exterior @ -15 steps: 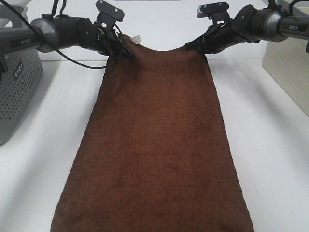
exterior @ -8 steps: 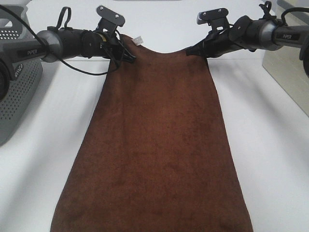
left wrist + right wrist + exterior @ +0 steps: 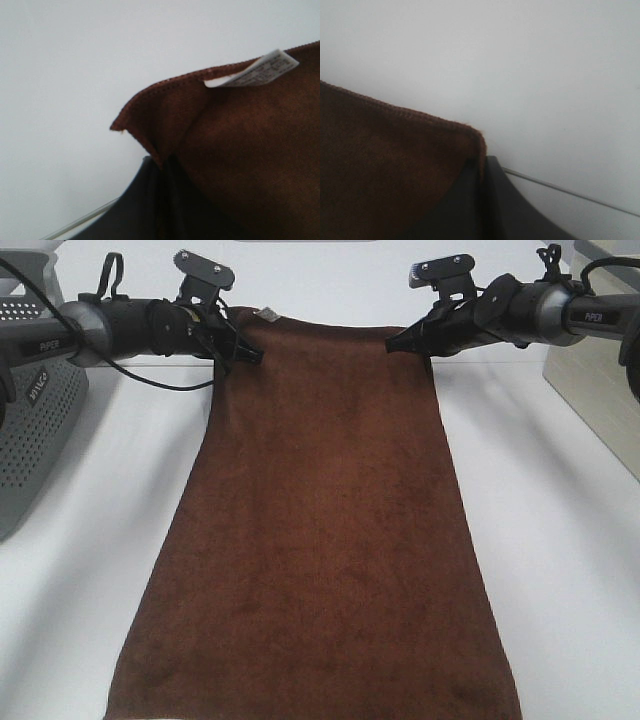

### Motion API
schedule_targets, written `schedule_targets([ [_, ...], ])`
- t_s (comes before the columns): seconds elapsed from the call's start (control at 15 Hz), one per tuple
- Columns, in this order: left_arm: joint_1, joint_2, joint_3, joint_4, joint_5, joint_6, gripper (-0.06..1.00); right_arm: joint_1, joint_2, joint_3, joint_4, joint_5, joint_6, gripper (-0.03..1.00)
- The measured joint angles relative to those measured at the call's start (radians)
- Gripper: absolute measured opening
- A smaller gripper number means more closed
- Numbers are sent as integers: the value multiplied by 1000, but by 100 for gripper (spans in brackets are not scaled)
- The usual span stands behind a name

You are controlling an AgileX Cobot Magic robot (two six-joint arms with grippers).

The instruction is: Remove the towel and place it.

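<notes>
Both grippers, left gripper [image 3: 250,353] and right gripper [image 3: 397,344], pinched towel [image 3: 320,540] corners taut during spreading; next move likely required a level, synchronised lowering onto the table [image 3: 560,540]

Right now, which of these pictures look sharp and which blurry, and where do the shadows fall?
Exterior high view: fairly sharp, even light, soft shadows on the table beside the towel. Left wrist view: tag blurred, its print unreadable; the fingers a dark smear. Right wrist view: towel edge soft, wall evenly lit, no glare.
</notes>
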Motion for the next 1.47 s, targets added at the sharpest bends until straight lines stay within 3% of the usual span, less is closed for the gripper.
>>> schedule_targets([
  [0.47, 0, 33, -1, -36, -15, 0, 1, 0, 9, 0, 6, -4, 0, 1],
  [0.73, 0, 51, -1, -43, -27, 0, 14, 0, 17, 0, 28, -10, 0, 3],
  [0.8, 0, 59, -1, -44, -43, 0, 17, 0, 18, 0, 28, -10, 0, 7],
  [0.93, 0, 71, -1, -54, -66, 0, 27, 0, 26, -2, 30, -37, 1, 28],
  [1.07, 0, 73, -1, -63, -96, 0, 47, 0, 40, -2, 46, -57, 12, 57],
  [1.13, 0, 73, -1, -73, -116, 0, 58, 0, 43, -2, 49, -63, 19, 67],
  [1.27, 0, 73, -1, -82, -123, 0, 70, 0, 43, -2, 53, -64, 25, 75],
  [1.47, 0, 60, -1, -88, -87, 0, 72, 0, 22, -2, 54, -22, 25, 77],
])
